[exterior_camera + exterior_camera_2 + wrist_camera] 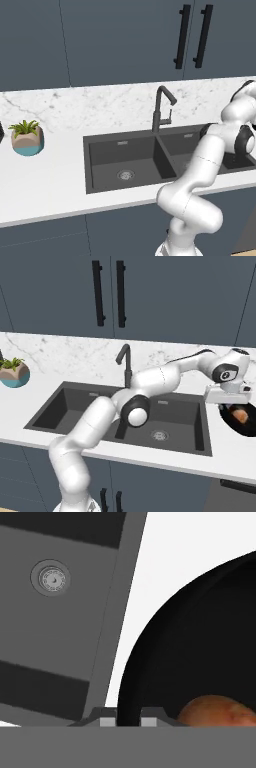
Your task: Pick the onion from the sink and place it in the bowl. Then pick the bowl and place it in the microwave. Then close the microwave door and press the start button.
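Black against the white stone tabletop [150, 458], the small shallow bowl [200, 642] holds the orange-brown onion [217, 711]; the claw [125, 721], pinching its near-left rim, should lift it level.

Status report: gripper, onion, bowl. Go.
Gripper shut on bowl rim. Onion inside bowl, on counter right of sink. Nothing in the way.

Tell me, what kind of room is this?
It looks like a kitchen, drawn by a computer. There is a dark double sink with a curved faucet, a white marble counter, and dark cupboards with black handles above. A black bowl holds an onion.
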### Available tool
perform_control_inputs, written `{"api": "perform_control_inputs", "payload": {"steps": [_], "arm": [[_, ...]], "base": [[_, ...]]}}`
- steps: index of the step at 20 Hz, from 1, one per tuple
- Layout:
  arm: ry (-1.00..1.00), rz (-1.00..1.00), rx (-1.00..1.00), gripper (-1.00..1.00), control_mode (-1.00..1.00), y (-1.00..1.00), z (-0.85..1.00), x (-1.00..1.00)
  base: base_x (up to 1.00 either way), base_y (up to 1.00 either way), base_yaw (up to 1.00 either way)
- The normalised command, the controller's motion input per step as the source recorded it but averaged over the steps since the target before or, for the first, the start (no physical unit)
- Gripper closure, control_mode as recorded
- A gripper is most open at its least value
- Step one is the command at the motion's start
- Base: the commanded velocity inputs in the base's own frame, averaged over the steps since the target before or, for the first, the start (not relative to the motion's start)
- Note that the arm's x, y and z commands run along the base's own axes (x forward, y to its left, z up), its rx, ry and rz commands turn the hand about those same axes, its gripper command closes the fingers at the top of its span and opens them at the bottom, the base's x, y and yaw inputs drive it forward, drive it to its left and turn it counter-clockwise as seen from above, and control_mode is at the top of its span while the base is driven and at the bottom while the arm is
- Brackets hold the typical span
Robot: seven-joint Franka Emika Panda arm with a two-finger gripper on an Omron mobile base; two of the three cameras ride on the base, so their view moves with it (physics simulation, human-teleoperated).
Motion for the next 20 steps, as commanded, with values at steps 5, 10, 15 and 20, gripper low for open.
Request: {"api": "perform_control_inputs", "payload": {"steps": [5, 10, 15, 20], "arm": [[-0.19, 0.2, -0.2, 1.0, -1.0, 0.59, 0.0, -0.69], [-0.15, 0.22, -0.18, 1.0, -1.0, 0.56, 0.14, -0.82], [-0.09, 0.22, -0.22, 1.0, -1.0, 0.49, 0.52, -0.64], [0.0, 0.25, -0.2, 1.0, -1.0, 0.68, 0.19, -0.6]], "base": [[0.0, 0.0, 0.0], [0.0, 0.0, 0.0], [0.0, 0.0, 0.0], [0.0, 0.0, 0.0]]}}
